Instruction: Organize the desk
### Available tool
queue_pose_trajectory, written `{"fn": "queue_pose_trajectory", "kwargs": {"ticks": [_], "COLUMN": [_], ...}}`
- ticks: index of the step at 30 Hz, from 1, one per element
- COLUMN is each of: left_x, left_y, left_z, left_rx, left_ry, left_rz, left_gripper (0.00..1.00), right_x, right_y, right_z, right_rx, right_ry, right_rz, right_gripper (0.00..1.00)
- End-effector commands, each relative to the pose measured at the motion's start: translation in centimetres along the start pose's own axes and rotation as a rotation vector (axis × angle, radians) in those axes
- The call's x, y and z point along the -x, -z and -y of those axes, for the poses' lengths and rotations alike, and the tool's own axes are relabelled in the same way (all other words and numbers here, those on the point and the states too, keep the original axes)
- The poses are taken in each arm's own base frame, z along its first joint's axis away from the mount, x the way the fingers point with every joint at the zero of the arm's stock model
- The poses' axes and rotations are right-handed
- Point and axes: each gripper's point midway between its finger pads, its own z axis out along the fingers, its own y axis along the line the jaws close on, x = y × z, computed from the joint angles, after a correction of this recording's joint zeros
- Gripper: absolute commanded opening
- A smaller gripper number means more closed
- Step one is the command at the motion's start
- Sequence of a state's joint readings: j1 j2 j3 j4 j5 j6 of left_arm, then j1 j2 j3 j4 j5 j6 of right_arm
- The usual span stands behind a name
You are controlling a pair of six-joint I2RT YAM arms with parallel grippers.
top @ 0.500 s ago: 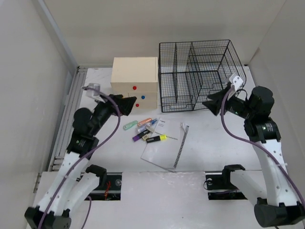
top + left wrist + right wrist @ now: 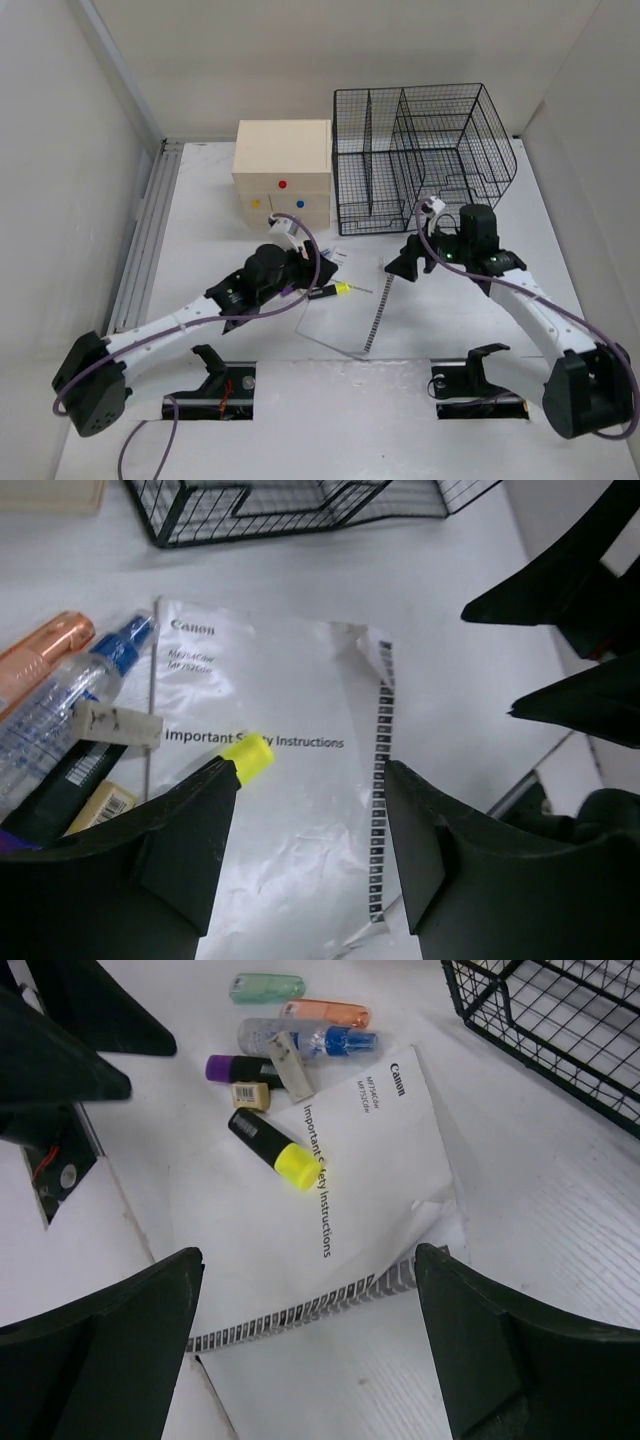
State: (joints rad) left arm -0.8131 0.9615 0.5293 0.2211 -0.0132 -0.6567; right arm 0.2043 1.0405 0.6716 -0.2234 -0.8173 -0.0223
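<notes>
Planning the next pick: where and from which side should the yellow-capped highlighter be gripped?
Take the highlighter by its black barrel near the cap, probably from straight above, jaws across it: it lies flat on the instruction sheet, long sides clear there.

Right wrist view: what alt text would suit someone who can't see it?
An open gripper hangs over a Canon safety booklet on the desk, a yellow-capped highlighter lying partly on it. Other markers lie beyond it, a black wire organizer at the upper right.
</notes>
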Motion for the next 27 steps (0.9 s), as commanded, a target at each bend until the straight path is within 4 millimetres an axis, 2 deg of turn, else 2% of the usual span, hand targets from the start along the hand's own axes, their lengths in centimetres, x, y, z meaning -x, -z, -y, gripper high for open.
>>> {"fn": "queue_pose_trajectory", "kwargs": {"ticks": [1, 2, 5, 6, 7, 10, 14, 16, 20, 21, 23, 25, 27], "left_x": [0.0, 0.6, -0.8, -1.3, -1.6, -2.8, -4.5, -6.2, -8.8, -8.9, -9.9, -10.5, -11.7], "left_y": [-1.5, -1.9, -2.8, -2.9, -3.0, -3.0, -3.0, -2.8, -2.3, -1.9, -1.3, -0.9, -0.5], "left_z": [-0.7, -0.5, -1.6, -2.4, -2.6, -3.7, -3.7, -3.7, -4.0, -3.5, -3.8, -3.7, -4.6], "left_rx": [0.069, 0.082, 0.134, 0.157, 0.163, 0.183, 0.159, 0.146, 0.140, 0.122, 0.117, 0.101, 0.117], "left_ry": [-0.023, -0.024, -0.050, -0.054, -0.056, -0.065, -0.074, -0.088, -0.090, -0.082, -0.072, -0.056, -0.051], "left_rz": [0.072, 0.081, 0.044, 0.034, 0.027, 0.016, -0.022, -0.063, -0.117, -0.117, -0.129, -0.140, -0.165], "left_gripper": [0.56, 0.54, 0.50, 0.48, 0.48, 0.48, 0.48, 0.48, 0.48, 0.48, 0.48, 0.48, 0.48], "right_x": [2.1, 1.8, -0.4, -0.4, -1.7, -3.1, -3.3, -3.5, -3.5, -3.8, -3.8, -4.6, -4.9], "right_y": [-1.8, -2.3, -4.6, -5.1, -5.8, -6.6, -6.8, -6.6, -6.2, -6.2, -6.2, -6.5, -6.6], "right_z": [0.5, 1.1, 2.7, 3.1, 4.0, 5.3, 6.4, 6.8, 6.1, 5.4, 5.4, 5.0, 5.1], "right_rx": [0.013, 0.000, -0.017, -0.018, -0.030, -0.062, -0.122, -0.152, -0.140, -0.115, -0.114, -0.102, -0.103], "right_ry": [-0.009, -0.022, -0.098, -0.115, -0.160, -0.189, -0.212, -0.210, -0.212, -0.209, -0.209, -0.214, -0.221], "right_rz": [0.052, 0.040, -0.046, -0.052, -0.088, -0.120, -0.110, -0.109, -0.100, -0.105, -0.105, -0.129, -0.137], "right_gripper": [0.91, 0.91, 0.91, 0.91, 0.90, 0.89, 0.89, 0.89, 0.90, 0.90, 0.90, 0.90, 0.90]}}
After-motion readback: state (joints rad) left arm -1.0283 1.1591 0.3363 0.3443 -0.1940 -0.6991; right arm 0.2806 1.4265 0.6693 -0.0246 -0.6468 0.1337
